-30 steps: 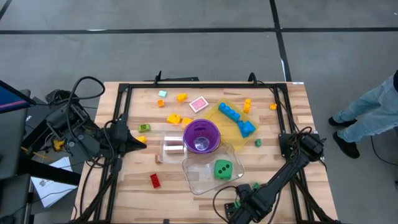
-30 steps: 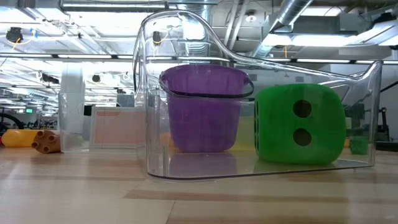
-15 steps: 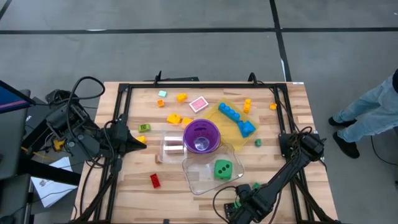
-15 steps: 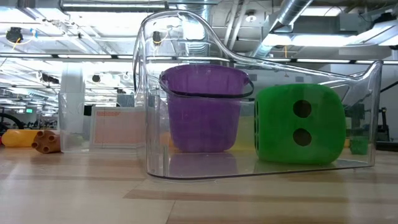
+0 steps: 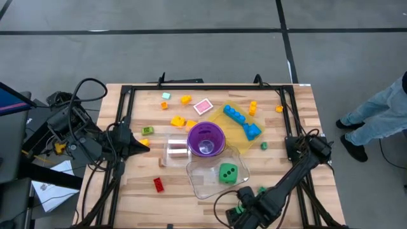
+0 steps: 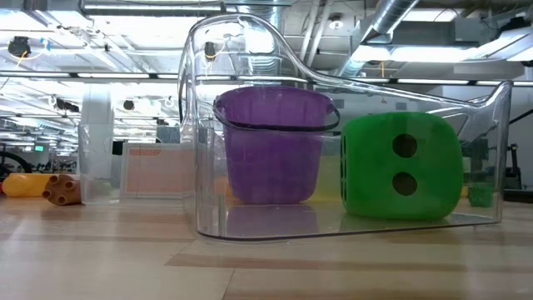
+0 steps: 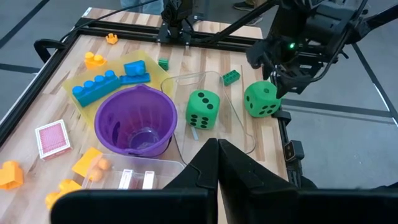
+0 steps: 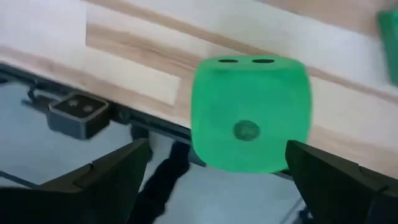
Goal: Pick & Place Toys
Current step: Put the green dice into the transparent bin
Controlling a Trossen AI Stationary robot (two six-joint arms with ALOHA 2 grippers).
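Right wrist view puts a green die (image 8: pixel 250 113) straight ahead of the right pincer (image 8: pixel 217 180), centred between its two dark fingers (image 8: pixel 118 174), which stand wide apart with nothing held; the die looks to sit at the near edge of the bench (image 8: pixel 130 59), though whether it rests there or partly overhangs cannot be told. A die has no long axis, so any pair of flat faces would serve, though the fingers are still above the die. From the left wrist view the same die (image 7: pixel 262 99) lies just outside the clear tub (image 7: pixel 233 124), under the right arm's wrist, so the right arm is plainly the nearer one; the left pincer (image 7: pixel 217 163) is closed on nothing and waits at the left side of the bench, well apart. As for containers, the clear tub (image 5: pixel 202 178) holds a second green die (image 5: pixel 228 172), and the purple cup (image 5: pixel 205 138) sits at that tub's far end, its inside appearing bare. A smaller clear box (image 5: pixel 177 148) lies beside the cup. The yellow tray (image 5: pixel 234 127) carries blue bricks (image 5: pixel 236 114). Loose pieces remain on the wood: a red brick (image 5: pixel 158 184), a pink tile (image 5: pixel 203 106) and some orange and yellow bits (image 5: pixel 178 121)
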